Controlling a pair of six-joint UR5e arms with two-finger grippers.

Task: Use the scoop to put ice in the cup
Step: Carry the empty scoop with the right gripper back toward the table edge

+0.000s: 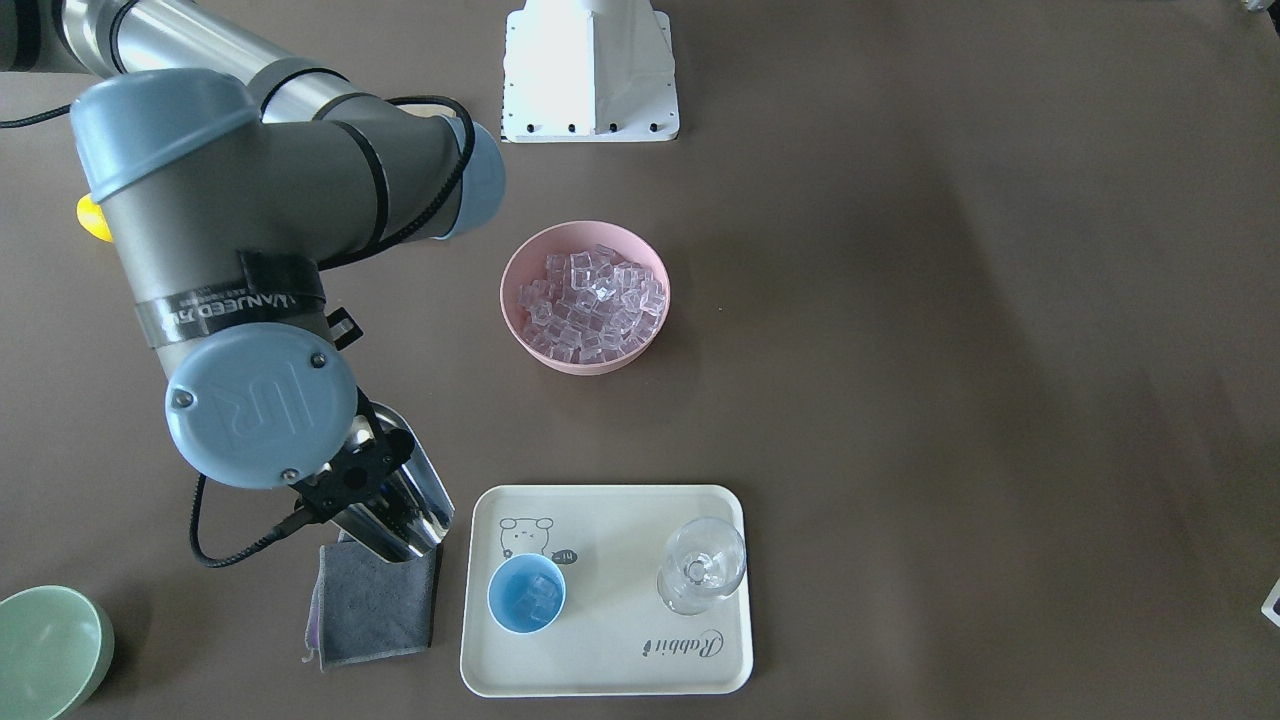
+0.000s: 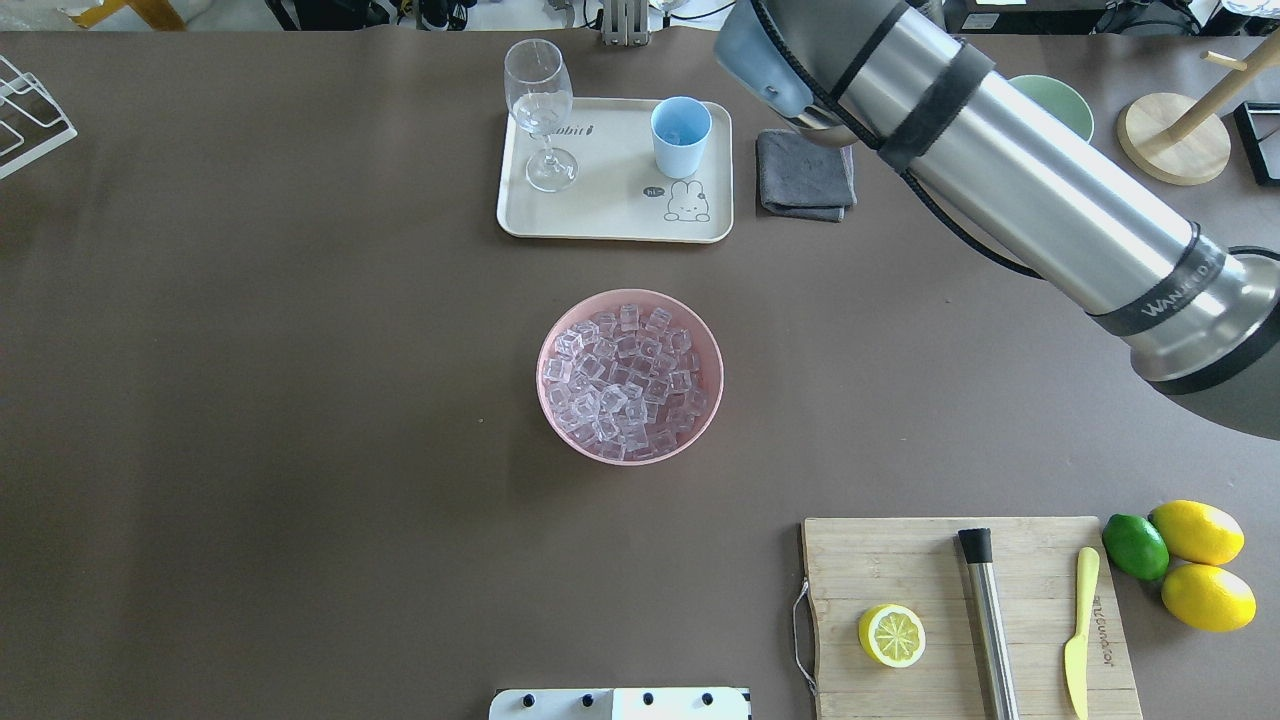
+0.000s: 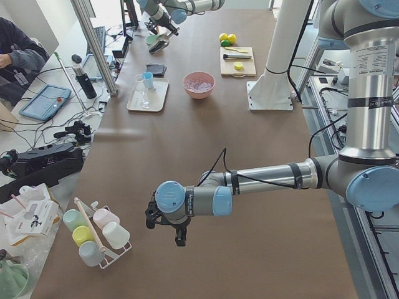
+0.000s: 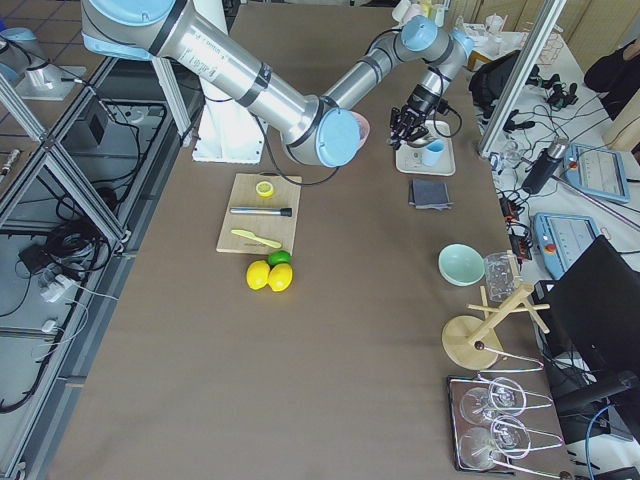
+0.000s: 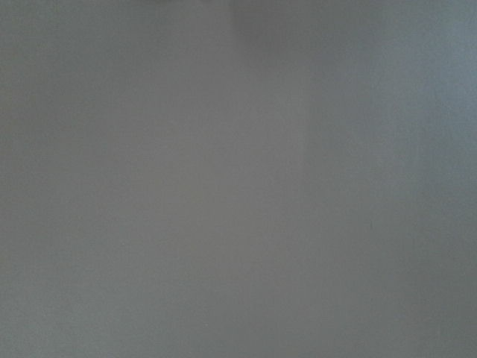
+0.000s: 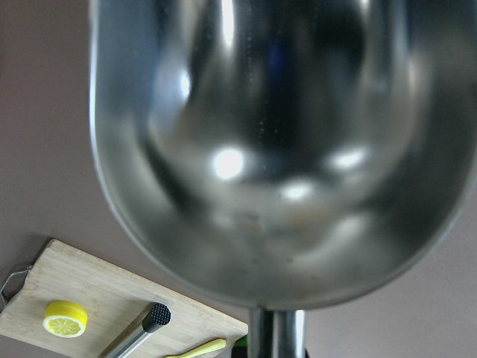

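Observation:
My right gripper [image 1: 357,476] is shut on the shiny steel scoop [image 1: 398,505] and holds it above a grey cloth [image 1: 375,610], left of the tray in the front-facing view. The scoop's trough [image 6: 268,149] is empty in the right wrist view. The light-blue cup [image 1: 527,592] stands on the tray with a few ice cubes inside; it also shows in the overhead view [image 2: 681,135]. The heap of ice [image 1: 592,300] fills a pink bowl [image 2: 630,445] at mid-table. My left gripper [image 3: 167,223] hangs low over the table far from these; it is wide open.
The cream tray [image 1: 600,670] also holds a clear stemmed glass [image 1: 701,565]. A pale-green bowl [image 1: 45,650] is beyond the cloth. A cutting board [image 2: 900,560] carries a lemon half [image 2: 891,635], a steel cylinder [image 2: 990,630] and a yellow knife [image 2: 1080,630].

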